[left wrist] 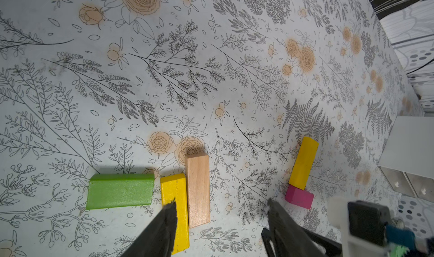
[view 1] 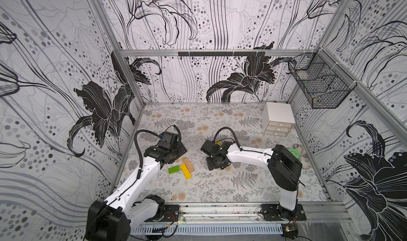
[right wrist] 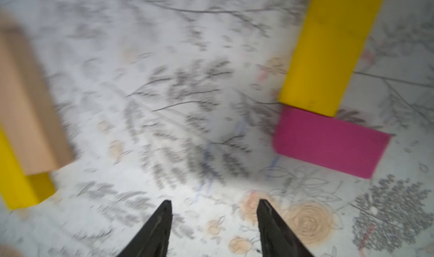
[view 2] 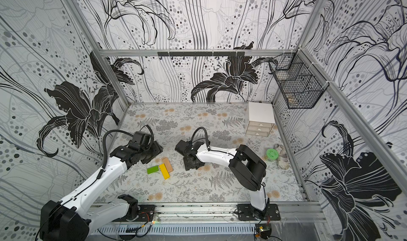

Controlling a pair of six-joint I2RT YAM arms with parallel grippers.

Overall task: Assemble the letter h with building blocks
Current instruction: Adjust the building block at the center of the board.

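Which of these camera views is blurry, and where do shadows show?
Right wrist view: motion blur smears the tabletop print and the wood block; the magenta block is clearer. Left wrist view: sharp, a soft shadow along the green block. Both top views: sharp, evenly lit.

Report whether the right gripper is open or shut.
Open. The right gripper shows its jaws apart in the wrist view, with nothing between them.

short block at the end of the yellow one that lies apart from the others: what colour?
The short block is magenta. It shows best in the right wrist view, at the end of the yellow block.
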